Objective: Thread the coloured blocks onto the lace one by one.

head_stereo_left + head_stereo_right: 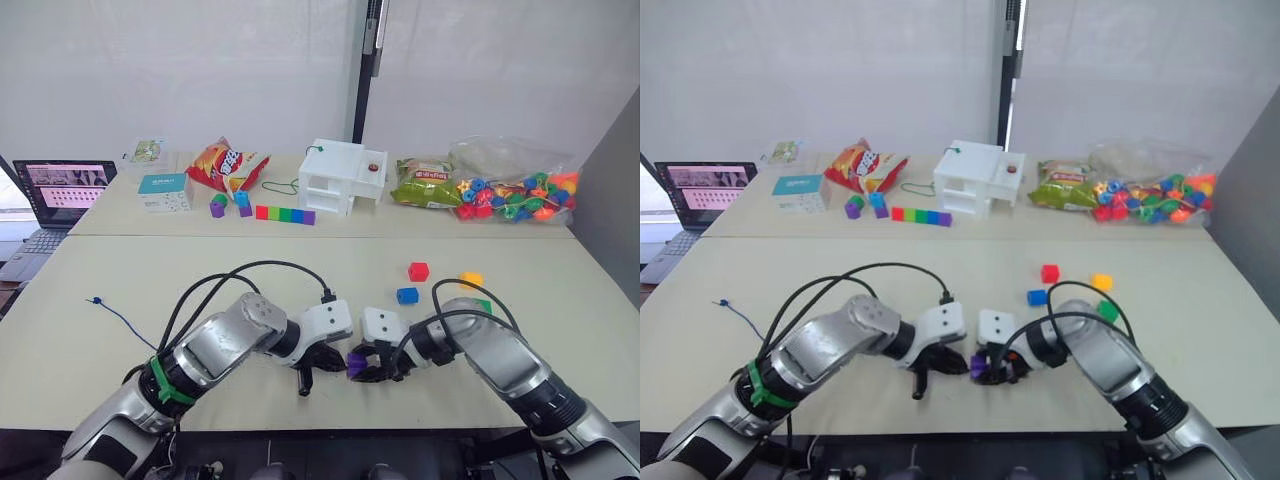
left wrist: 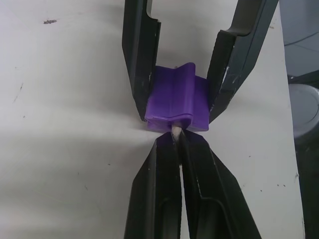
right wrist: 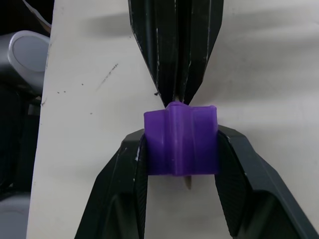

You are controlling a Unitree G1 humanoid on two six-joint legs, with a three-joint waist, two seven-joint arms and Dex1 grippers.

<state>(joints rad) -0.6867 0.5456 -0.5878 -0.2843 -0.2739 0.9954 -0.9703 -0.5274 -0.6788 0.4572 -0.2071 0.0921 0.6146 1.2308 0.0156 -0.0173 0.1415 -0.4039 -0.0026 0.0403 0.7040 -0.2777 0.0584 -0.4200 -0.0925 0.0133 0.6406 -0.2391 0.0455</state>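
While the limp dark-blue lace (image 1: 118, 318) is trailing off across the near table to the left, the left gripper (image 2: 177, 141) is pinching its pale stiff tip (image 2: 176, 132), fingers closed on it, and feeding it into the purple block (image 2: 177, 102). The tip is already poking out the far side in the right wrist view. The right gripper (image 3: 180, 149) is clamping the block by two opposite flat faces. Block is looking light, hard, likely slippery; best hold is the faces, hole clear. Red block (image 1: 418, 271), blue block (image 1: 407, 295), and yellow block (image 1: 471, 279) are waiting to the right.
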